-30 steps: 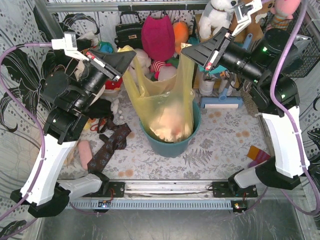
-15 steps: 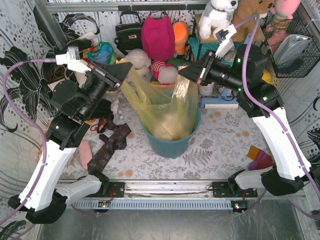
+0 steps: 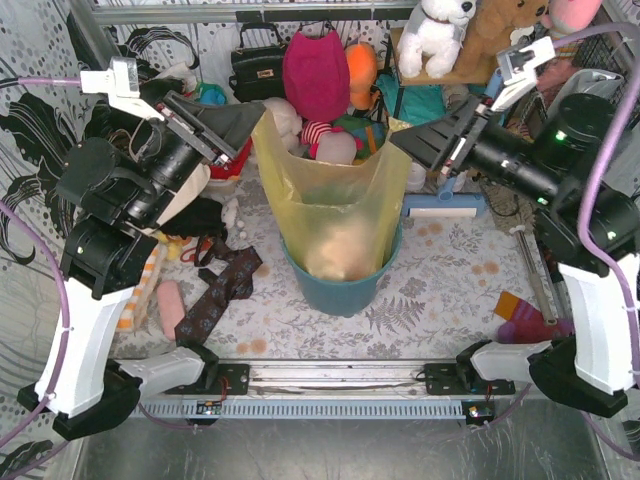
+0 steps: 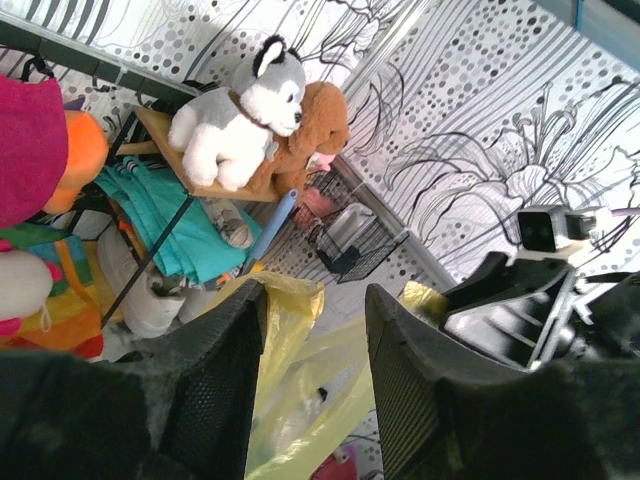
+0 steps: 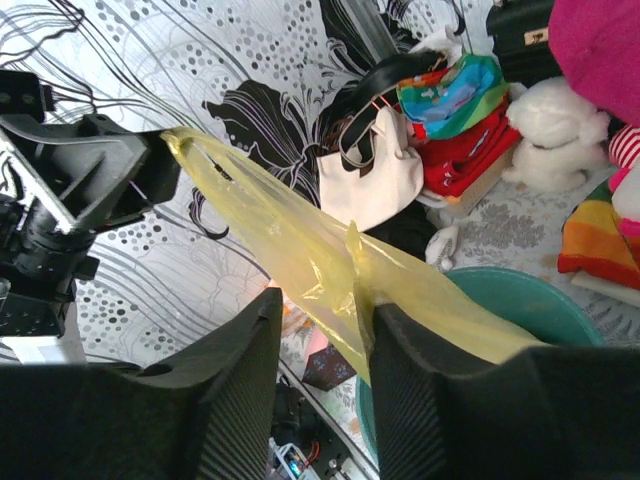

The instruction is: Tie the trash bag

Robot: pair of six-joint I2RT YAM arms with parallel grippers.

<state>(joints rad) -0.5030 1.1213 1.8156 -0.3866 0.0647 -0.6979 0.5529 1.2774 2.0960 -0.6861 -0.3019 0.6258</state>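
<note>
Both sets of jaws stand parted, the left end effector at the raised left corner of the trash bag and the right end effector at its right corner, with film between the fingers. The bag's bottom sits in the teal bin on the worktop, midway between the arms.

The trash bag in the bin, its top between left pincer and right pincer, toys behind.

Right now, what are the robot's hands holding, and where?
Nothing looks gripped: left gripper and right gripper are open, with the trash bag passing between their fingers.
</note>
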